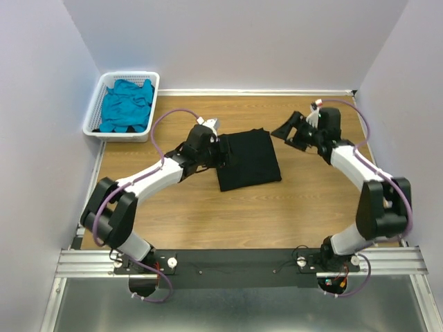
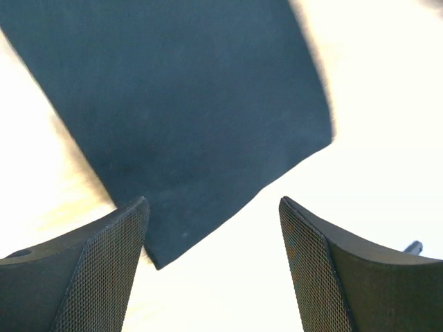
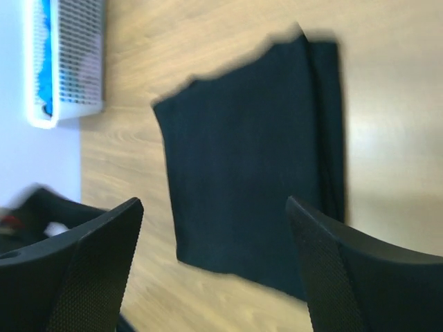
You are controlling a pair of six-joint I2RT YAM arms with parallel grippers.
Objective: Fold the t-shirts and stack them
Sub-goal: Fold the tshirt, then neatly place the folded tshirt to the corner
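Observation:
A black t-shirt lies folded into a flat rectangle at the middle of the wooden table; it also shows in the left wrist view and the right wrist view. A teal-blue t-shirt sits bunched in the white basket at the back left. My left gripper is open and empty at the black shirt's left edge, its fingers above the shirt. My right gripper is open and empty, just off the shirt's back right corner.
The white slotted basket stands against the left wall at the table's back left corner. Grey walls close the table on the left, back and right. Bare wood lies in front of the shirt and to its right.

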